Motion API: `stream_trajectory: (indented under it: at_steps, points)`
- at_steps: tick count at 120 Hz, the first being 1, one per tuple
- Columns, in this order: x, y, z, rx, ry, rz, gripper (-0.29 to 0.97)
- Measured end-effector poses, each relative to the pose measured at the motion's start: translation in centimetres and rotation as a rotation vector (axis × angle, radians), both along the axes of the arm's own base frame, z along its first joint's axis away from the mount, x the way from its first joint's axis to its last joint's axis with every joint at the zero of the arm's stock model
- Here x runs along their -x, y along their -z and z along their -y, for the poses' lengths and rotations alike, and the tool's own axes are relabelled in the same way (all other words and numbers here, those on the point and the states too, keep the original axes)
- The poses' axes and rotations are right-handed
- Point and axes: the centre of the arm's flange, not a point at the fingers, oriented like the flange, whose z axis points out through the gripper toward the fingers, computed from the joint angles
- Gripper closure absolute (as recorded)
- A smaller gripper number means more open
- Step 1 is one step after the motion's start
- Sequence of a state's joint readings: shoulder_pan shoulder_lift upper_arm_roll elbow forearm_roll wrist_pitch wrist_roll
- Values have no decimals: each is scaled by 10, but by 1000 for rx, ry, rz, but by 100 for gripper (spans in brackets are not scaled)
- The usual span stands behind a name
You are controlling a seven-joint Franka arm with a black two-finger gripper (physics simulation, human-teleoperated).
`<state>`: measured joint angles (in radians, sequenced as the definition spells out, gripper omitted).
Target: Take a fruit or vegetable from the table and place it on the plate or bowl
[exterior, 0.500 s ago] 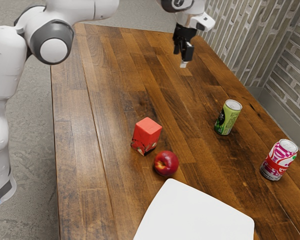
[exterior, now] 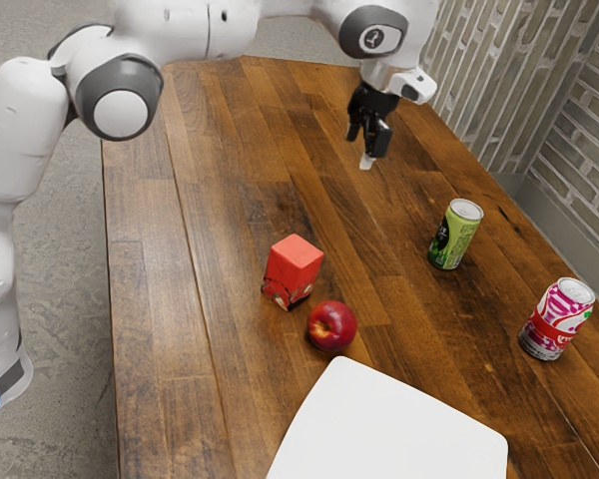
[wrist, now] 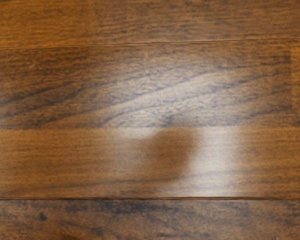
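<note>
A red apple (exterior: pixel 331 325) rests on the wooden table (exterior: pixel 220 200), just beyond the far corner of a white square plate (exterior: pixel 389 429) at the front edge. My gripper (exterior: pixel 367 150) hangs over the far part of the table, well beyond the apple, open with nothing between its fingers. Under my hand the wrist view has bare table planks (wrist: pixel 140 75) with a soft shadow.
A red box (exterior: pixel 292 269) stands right beside the apple, on its far side. A green can (exterior: pixel 454 234) and a pink can (exterior: pixel 556 319) stand toward the exterior view's right. A brick wall (exterior: pixel 539 90) borders that side.
My arm has swung and the gripper has come down and slightly nearer over the far table. The objects on the table have not moved.
</note>
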<state>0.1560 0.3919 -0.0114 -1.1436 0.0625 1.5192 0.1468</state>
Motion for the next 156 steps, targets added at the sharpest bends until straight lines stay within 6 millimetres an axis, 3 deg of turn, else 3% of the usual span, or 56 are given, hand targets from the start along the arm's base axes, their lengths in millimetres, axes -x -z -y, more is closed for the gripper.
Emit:
stream_trajectory:
  at_steps: [10,32,42,50,62,68,84,101,127,137,150,156]
  points:
    - [-7,14,-5,1,-20,-2,0]
    - [-5,7,-21,-7,-67,27,0]
    - [-7,3,-2,1,-48,35,0]
    - [-2,-16,10,33,-45,69,0]
    - [-5,-27,31,81,-34,113,0]
    - [-10,-29,47,87,-21,130,0]
    - [-48,-29,79,147,24,203,0]
    - [-53,-36,113,252,20,224,0]
    - [-42,-20,160,286,-91,143,0]
    - [-38,0,182,274,-123,88,0]
    - [-39,54,171,245,-240,-10,0]
    - [-39,67,167,230,-287,-27,0]
